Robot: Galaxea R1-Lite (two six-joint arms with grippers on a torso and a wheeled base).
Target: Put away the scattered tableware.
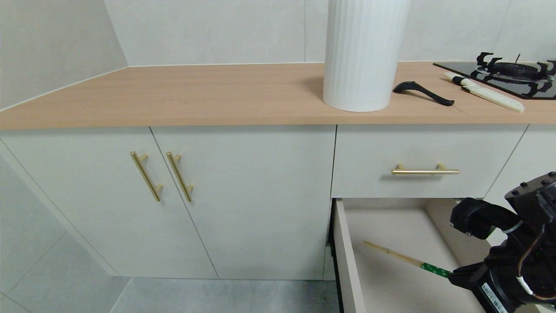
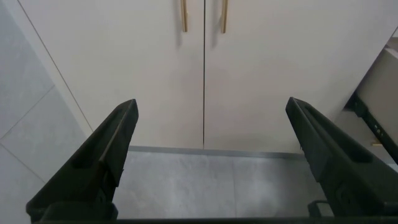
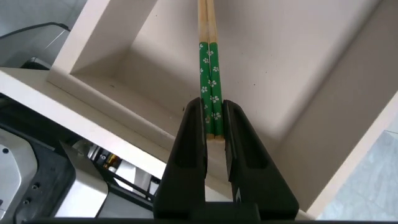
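**A:** What does the head view give us that the wrist cameras leave out?

**B:** The light wooden worktop (image 1: 217,91). On it stands a tall white ribbed cylinder (image 1: 362,52), with a black plastic spoon (image 1: 423,92) just right of it. A cream-coloured knife (image 1: 486,92) lies farther right, beside the black gas hob (image 1: 512,71). Below, at near right, the pale lower drawer (image 1: 343,252) stands pulled out.

**A:** And the right wrist view?

**B:** There we look straight along the right gripper (image 3: 212,112). Its two black fingers are pressed together on the pair of wooden chopsticks (image 3: 208,62), pinching them near their thick ends. From the head we see the sticks only as one thin line.

**A:** How do the chopsticks look up close?

**B:** We see pale wood shafts lying side by side and touching. The held end carries a green band dotted with small white flowers.

**A:** Where are they?

**B:** Inside the open drawer, above its floor, with the thin tips pointing far and left. We cannot tell whether they touch the floor.

**A:** The left wrist view?

**B:** The left gripper (image 2: 211,106) has its jaws spread wide and holds nothing. Beyond it we see the white cabinet doors (image 2: 124,62) with brass bar handles (image 2: 183,15), and the grey tiled floor (image 2: 205,180).
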